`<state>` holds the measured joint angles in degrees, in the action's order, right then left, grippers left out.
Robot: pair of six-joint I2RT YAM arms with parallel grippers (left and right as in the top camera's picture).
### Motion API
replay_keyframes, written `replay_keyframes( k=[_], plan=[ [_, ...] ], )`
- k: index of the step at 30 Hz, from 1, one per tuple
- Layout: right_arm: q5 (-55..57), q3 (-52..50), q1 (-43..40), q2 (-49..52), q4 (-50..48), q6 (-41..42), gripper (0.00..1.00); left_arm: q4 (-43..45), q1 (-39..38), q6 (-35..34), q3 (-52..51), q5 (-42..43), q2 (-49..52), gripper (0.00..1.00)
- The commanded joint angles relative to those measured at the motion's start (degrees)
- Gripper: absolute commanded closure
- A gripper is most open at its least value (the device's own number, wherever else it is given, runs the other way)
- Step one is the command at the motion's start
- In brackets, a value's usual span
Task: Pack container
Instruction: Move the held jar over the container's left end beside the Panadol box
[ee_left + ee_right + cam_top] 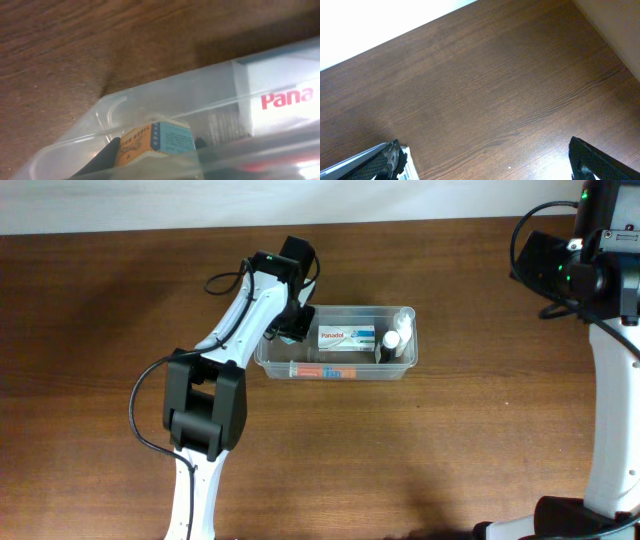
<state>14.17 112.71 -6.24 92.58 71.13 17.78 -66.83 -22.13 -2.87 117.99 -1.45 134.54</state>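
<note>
- Overhead: the container (360, 309) sits mid-bench (100, 300), holding a Panadol box (346, 337), a long orange pack (322, 371) along its near wall and small bottles (392, 340) at its right end
- The left arm (240, 310) bends over the container's left end, with the left tool (297, 327) dipped just inside the rim
- Left wrist: the left tool is clamped on a small orange-and-blue box (155, 142), which hangs in the left corner beside the Panadol box
- Whether it touches the floor I cannot tell
- Best to lower it straight into the free corner, clear of the wall, and let go only once it rests flat
- Right wrist: the right tool (487, 159) is spread wide and empty above bare bench
</note>
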Motion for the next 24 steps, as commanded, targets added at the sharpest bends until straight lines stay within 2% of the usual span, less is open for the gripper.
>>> replay_keyframes(
  k=[1, 16, 24],
  plan=[
    [1.09, 0.83, -0.22, -0.04, -0.11, 0.07, 0.02, 0.83, -0.22, -4.0, 1.11, -1.36, 0.46, 0.68],
    [1.11, 0.83, -0.22, -0.04, -0.11, 0.04, 0.02, 0.66, -0.22, -4.74, 1.11, -1.33, 0.44, 0.67],
    [1.11, 0.83, -0.22, -0.04, -0.13, 0.04, 0.02, -1.51, -0.22, 8.48, 3.96, -1.11, -0.02, 0.66]
  ],
)
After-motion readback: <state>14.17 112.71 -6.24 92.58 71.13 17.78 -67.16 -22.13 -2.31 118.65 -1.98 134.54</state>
